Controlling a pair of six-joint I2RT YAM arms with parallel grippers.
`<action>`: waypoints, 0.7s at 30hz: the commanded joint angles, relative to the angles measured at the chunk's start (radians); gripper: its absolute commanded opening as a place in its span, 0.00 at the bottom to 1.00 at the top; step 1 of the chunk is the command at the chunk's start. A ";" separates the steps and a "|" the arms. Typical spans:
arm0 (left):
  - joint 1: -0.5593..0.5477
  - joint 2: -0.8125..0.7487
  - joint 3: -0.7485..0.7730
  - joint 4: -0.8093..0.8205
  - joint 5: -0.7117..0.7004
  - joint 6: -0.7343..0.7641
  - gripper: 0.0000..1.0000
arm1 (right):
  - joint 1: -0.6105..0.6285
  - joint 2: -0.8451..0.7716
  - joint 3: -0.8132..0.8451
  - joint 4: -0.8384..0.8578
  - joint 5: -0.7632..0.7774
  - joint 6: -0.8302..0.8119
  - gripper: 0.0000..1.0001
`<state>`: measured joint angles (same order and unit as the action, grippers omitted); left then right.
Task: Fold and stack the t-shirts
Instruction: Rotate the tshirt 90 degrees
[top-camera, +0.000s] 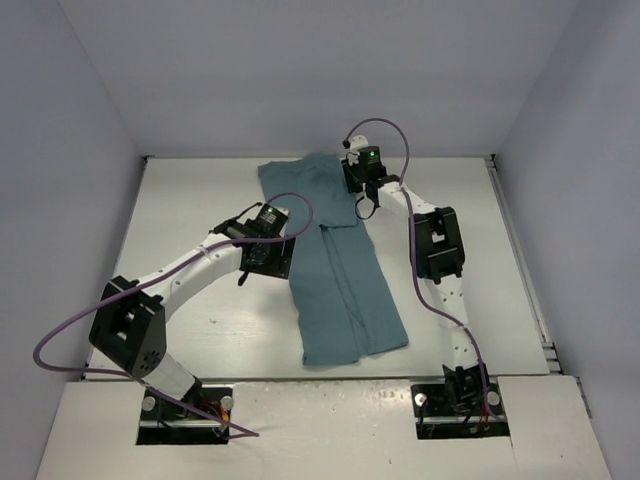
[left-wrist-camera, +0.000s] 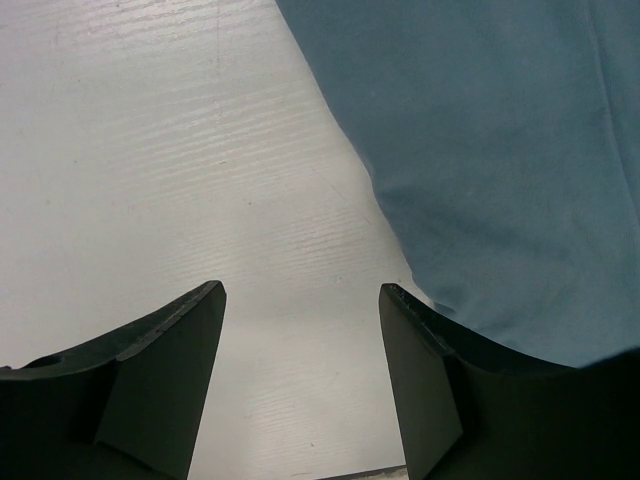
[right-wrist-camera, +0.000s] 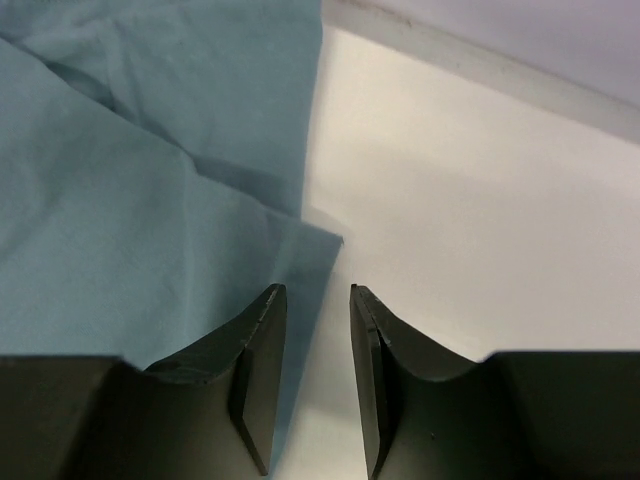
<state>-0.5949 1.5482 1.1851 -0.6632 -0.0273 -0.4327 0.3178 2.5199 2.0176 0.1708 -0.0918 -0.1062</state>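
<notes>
The teal t-shirt (top-camera: 340, 270) lies on the white table as a long narrow strip running from the far middle towards the near edge. My left gripper (top-camera: 265, 257) is at the shirt's left edge. In the left wrist view this gripper (left-wrist-camera: 302, 290) is wide open and empty over bare table, with the t-shirt (left-wrist-camera: 500, 150) beside its right finger. My right gripper (top-camera: 364, 203) is at the shirt's far right edge. In the right wrist view it (right-wrist-camera: 318, 290) is open by a narrow gap, just over a corner of the t-shirt (right-wrist-camera: 120, 200), holding nothing.
The white table (top-camera: 190, 200) is closed in by pale walls on the left, far and right sides. Its far edge strip (right-wrist-camera: 480, 65) meets the back wall close to my right gripper. Purple cables loop over both arms.
</notes>
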 joint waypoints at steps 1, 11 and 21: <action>-0.017 -0.033 0.031 0.008 -0.021 -0.024 0.60 | -0.014 -0.236 -0.068 0.056 0.050 0.033 0.30; -0.043 0.107 0.128 0.061 -0.038 -0.042 0.60 | -0.025 -0.697 -0.712 0.032 0.130 0.273 0.26; -0.037 0.387 0.281 0.071 -0.087 0.061 0.60 | 0.100 -1.101 -1.181 -0.067 0.129 0.478 0.26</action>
<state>-0.6357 1.8831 1.3890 -0.6074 -0.0681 -0.4302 0.3375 1.5852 0.9214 0.1350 0.0095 0.2681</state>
